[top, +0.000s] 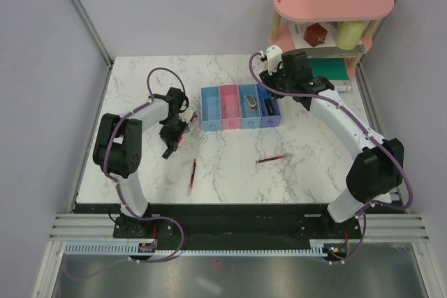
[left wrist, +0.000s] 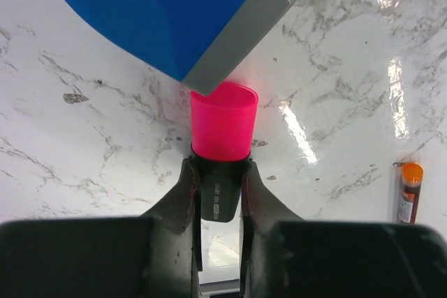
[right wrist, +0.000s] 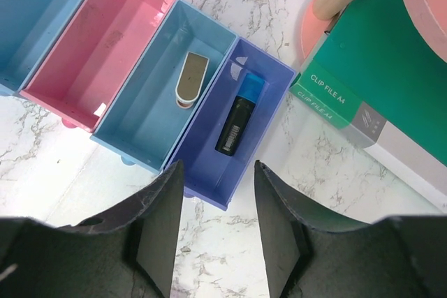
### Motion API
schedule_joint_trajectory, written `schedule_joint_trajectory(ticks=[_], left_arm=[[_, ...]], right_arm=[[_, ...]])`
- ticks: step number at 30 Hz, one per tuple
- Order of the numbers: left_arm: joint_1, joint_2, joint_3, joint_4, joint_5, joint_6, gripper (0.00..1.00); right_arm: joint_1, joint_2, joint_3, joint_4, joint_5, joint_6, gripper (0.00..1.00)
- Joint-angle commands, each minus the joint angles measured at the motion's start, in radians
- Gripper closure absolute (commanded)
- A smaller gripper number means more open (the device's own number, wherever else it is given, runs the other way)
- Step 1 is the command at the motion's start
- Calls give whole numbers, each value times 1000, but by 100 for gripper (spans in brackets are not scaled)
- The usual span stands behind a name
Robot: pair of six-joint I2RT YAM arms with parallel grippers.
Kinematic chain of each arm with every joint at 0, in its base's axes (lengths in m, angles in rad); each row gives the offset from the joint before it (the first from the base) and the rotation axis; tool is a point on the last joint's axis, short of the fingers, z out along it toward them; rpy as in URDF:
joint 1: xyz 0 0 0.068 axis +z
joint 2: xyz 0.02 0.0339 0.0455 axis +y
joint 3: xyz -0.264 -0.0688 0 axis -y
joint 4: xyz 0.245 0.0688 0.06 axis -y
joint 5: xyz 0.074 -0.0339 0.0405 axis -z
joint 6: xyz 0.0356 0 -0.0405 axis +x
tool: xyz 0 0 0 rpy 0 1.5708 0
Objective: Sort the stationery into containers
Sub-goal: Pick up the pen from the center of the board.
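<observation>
My left gripper (left wrist: 220,167) is shut on a black marker with a pink cap (left wrist: 223,122), held down at the table. In the top view this gripper (top: 172,139) is left of the row of four bins (top: 241,107). My right gripper (right wrist: 218,179) is open and empty above the purple bin (right wrist: 209,172), which holds a blue-capped black marker (right wrist: 239,115). A silver-brown clip (right wrist: 191,78) lies in the light blue bin. The pink bin (right wrist: 98,47) looks empty. Two red pens (top: 193,172) (top: 271,159) lie on the table. A red-black stub (left wrist: 408,193) lies to the right. No eraser shows.
The green box (right wrist: 363,68) lies right of the purple bin, under the pink two-tier shelf (top: 332,1), which carries a red cube (top: 318,34) and a yellow cylinder (top: 351,33). White marble table (top: 230,179) with grey walls around it.
</observation>
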Motion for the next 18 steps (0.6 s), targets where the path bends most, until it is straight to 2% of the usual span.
schedule_joint_trajectory(ticks=[1, 9, 10, 13, 18], left_arm=[[34, -4, -49, 62, -38, 25, 98], [43, -208, -62, -22, 13, 59, 98], [43, -230, -54, -34, 55, 63, 98], [42, -302, 25, -97, 130, 68, 98], [11, -334, 193, -155, 278, 31, 98]], right_arm=[[-2, -46, 0, -10, -9, -10, 46], [0, -48, -10, -73, -56, -56, 20], [-2, -45, -9, -90, -67, -67, 17], [-2, -32, -12, -177, -119, -145, 16], [1, -57, -102, -331, -223, -401, 18]])
